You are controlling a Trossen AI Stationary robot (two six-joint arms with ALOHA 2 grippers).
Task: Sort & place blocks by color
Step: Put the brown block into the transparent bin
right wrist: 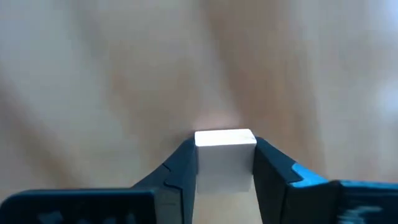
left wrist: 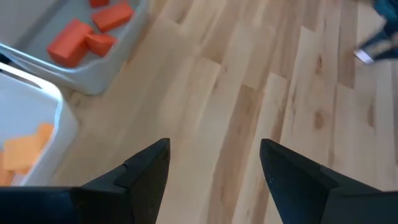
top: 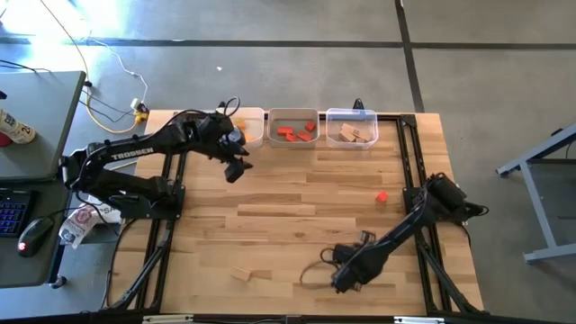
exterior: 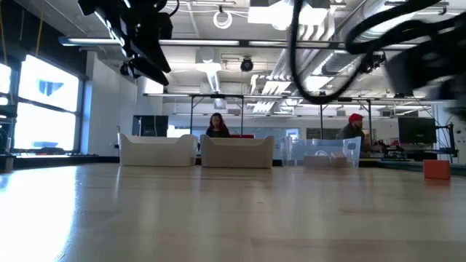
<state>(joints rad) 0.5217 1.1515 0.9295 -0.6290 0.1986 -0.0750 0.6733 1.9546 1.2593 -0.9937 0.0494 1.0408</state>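
Three bins stand at the table's far edge: a white one [top: 250,127] with orange blocks [left wrist: 23,153], a grey one [top: 293,129] with red blocks [left wrist: 79,38], and a clear one [top: 351,127] with pale wood blocks. My left gripper [top: 237,169] hangs open above bare table just in front of the white bin, with nothing between its fingers [left wrist: 214,149]. My right gripper [top: 345,279], near the table's front edge, points down and is shut on a small pale wood block [right wrist: 225,138]. A red block [top: 382,196] and a pale block [top: 240,273] lie loose on the table. My right gripper pinches the pale block between its two fingers, one on each of two opposite sides [right wrist: 200,139]. The fingers come from above, pointing down. The block sits level between the fingertips; whether it is clear of the table I cannot tell.
The loose red block [exterior: 437,169] lies toward the table's right side, near the right arm's base. The loose pale block lies near the front edge, left of my right gripper. Bare wood spreads across the table's middle. Dark rails run along both sides of the table.
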